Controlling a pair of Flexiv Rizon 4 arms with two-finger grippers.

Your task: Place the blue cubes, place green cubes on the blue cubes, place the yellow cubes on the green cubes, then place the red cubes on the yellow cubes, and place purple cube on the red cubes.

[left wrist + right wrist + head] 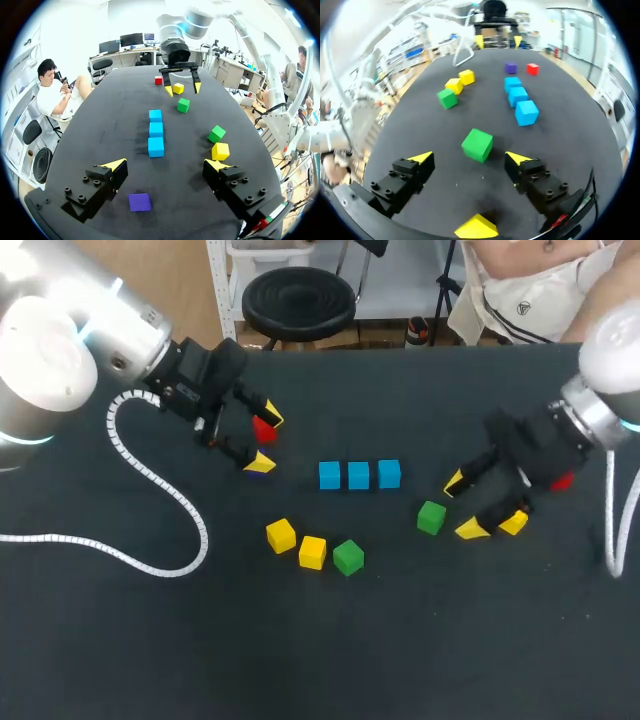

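Found the left gripper (166,164) spread wide and empty, the purple cube (139,202) lying on the counter (300,660) between its fingers, untouched. Found the right gripper (470,157) equally wide, holding nothing, a green cube (477,145) just ahead between its fingers, apart from both. Saw three blue cubes (358,475) in a row mid-counter, unstacked, well away from every edge. Noted two yellow cubes (281,536) and a second green cube (348,557) nearby, with broad bare counter beyond.

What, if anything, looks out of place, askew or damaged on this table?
Nothing stands out. The three blue cubes sit in a straight row. The green cube ahead of the right hand is turned at an angle to that row, but nothing looks tipped, spilled or damaged.
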